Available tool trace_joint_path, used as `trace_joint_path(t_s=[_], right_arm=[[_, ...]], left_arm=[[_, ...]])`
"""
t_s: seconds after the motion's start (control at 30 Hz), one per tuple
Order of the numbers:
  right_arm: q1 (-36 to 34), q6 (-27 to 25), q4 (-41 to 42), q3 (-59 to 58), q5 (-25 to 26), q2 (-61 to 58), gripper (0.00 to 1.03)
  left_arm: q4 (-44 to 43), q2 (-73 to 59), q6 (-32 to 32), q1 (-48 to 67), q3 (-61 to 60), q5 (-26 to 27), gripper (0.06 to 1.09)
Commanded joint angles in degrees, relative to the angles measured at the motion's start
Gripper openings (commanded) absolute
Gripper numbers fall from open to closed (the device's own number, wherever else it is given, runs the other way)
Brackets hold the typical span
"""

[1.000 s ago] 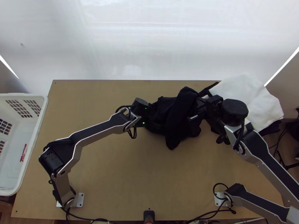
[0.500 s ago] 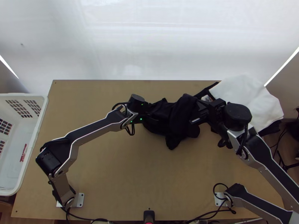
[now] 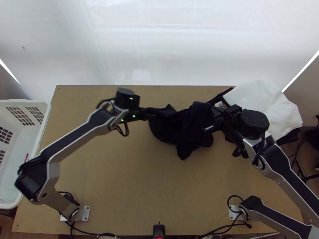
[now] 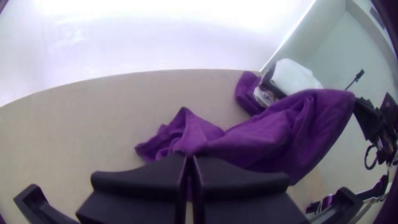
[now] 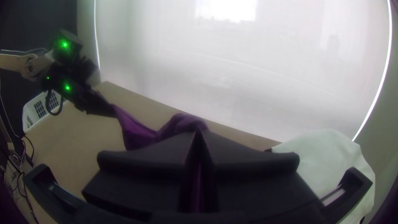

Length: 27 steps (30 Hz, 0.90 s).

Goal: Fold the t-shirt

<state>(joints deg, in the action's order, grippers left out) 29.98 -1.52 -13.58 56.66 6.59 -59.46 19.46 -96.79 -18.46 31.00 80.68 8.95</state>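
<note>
Bunched and partly lifted, the dark t-shirt (image 3: 171,127) hangs between the two grippers near the table's middle; it looks purple in the left wrist view (image 4: 265,137) and the right wrist view (image 5: 139,132). At its left end my left gripper (image 3: 146,113) is shut on a corner of the cloth. In the left wrist view my left gripper (image 4: 190,159) has its fingers together on the fabric. My right gripper (image 3: 213,113) holds the other end up. In the right wrist view my right gripper (image 5: 199,135) is shut, with fabric between its fingers.
A white cloth (image 3: 265,103) and dark cloths lie in a pile at the table's back right corner, beside the right arm. At the left edge stands a white basket (image 3: 44,131). Bare wood (image 3: 139,187) lies in front of the shirt.
My left gripper has moved left and slightly toward the table's back, drawing out the shirt's left end. The right gripper shifted slightly right and nearer at first, then stayed almost still.
</note>
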Motion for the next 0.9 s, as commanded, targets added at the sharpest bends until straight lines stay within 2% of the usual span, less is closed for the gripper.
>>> trace_joint_path(t_s=[0.0,0.17,0.53,0.7,0.87], right_arm=[[-0.36,0.2,0.49,0.11,0.0,-1.18,0.03],[-1.41,0.29,0.4,1.43,0.0,-2.15,0.03],[-6.95,1.87,-4.79,5.74,0.0,-2.24,0.03],[-7.48,2.05,-9.53,7.32,0.0,1.01,0.03],[-7.48,1.96,-12.78,8.2,-0.17,11.03,0.03]], left_arm=[[4.88,8.64,1.06,-8.5,0.09,-0.51,0.09],[7.96,15.41,2.99,-18.08,-0.88,-2.36,0.09],[12.88,31.49,4.84,-37.68,-4.48,-2.27,0.09],[13.41,39.49,5.8,-39.35,-6.77,-1.83,0.09],[6.2,52.23,2.55,-36.98,-10.9,-1.66,0.09]])
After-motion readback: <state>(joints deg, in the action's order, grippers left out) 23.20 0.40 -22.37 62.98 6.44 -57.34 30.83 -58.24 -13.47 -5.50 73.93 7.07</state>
